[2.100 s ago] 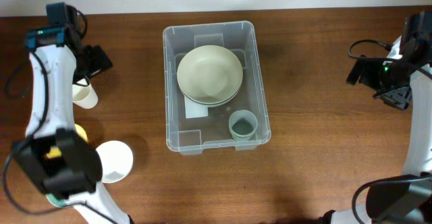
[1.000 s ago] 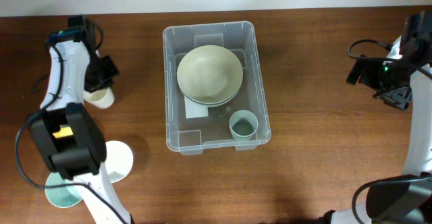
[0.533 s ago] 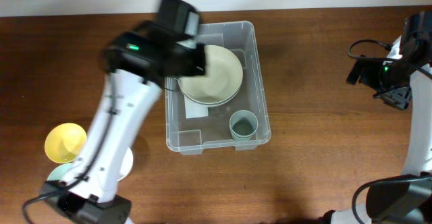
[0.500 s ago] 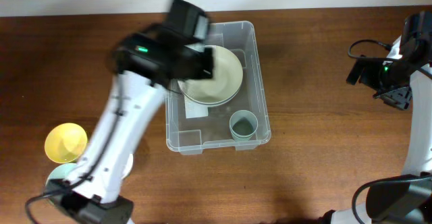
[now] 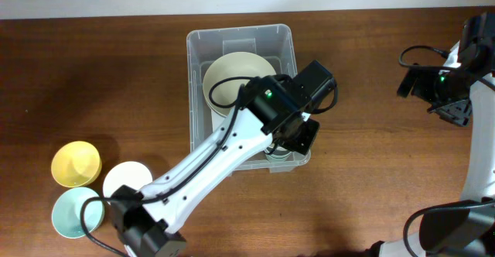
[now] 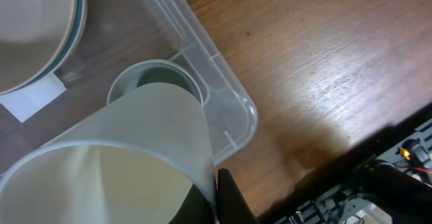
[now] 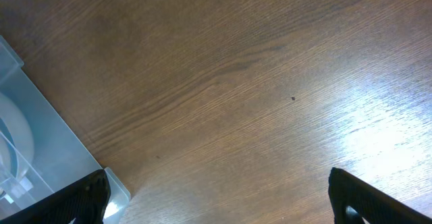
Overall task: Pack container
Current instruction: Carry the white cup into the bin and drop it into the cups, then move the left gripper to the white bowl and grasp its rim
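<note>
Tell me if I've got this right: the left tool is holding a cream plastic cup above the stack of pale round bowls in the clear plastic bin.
Not quite. The left tool holds the cream plastic cup above the small grey-green cup in a corner of the clear plastic bin, not above the pale round bowls. The left wrist view shows it.

The table [image 5: 371, 203] is seen to be brown wood with a fine grain, finished smooth and satin; a pale glare is thrown on it in the right wrist view. The container [image 5: 195, 133] is formed of clear, glossy plastic with moulded ridges, and a white paper-like label [image 6: 30, 97] is carried on its base. The cream cup [image 6: 128, 150] looks smooth and matt, as do the grey-green cup [image 6: 155, 79] and the cream bowl [image 5: 240, 83]. The left arm [image 5: 197, 170] is clad in smooth white plastic.
</note>
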You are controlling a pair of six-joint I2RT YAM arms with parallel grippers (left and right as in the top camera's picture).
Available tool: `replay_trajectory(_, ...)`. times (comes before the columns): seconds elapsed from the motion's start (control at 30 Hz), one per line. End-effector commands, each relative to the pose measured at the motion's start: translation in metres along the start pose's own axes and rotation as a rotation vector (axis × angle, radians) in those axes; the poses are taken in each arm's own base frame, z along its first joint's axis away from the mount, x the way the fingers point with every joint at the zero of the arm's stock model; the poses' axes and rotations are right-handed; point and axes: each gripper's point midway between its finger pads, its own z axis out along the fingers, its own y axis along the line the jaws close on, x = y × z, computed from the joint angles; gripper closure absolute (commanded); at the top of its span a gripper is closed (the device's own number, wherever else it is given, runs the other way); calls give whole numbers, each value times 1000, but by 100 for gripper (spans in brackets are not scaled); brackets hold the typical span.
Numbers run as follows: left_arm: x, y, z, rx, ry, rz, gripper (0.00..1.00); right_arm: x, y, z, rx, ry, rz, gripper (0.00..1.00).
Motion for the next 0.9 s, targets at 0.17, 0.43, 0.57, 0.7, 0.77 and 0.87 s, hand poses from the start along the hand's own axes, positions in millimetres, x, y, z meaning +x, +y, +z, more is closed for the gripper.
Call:
replay_trajectory(0.17,3,3,18,-21,48,9,49,1,-6,3,23,7,-3,1)
replay_trajectory(0.43,-4,42,7,-174,6,-53,1,1,-6,3,23,7,-3,1)
replay_trajectory(0.57,-13,105,-39,-301,-107,-208,1,1,-6,3,24,7,-3,1)
replay_trajectory(0.7,-3,194,-103,-373,-233,-478,1,0,-6,3,23,6,-3,1)
replay_trajectory(0.77,14,237,-123,-413,-248,-620,1,0,-6,3,23,6,-3,1)
replay_trajectory(0.87,46,289,-132,-443,-200,-794,0,0,-6,3,23,6,-3,1)
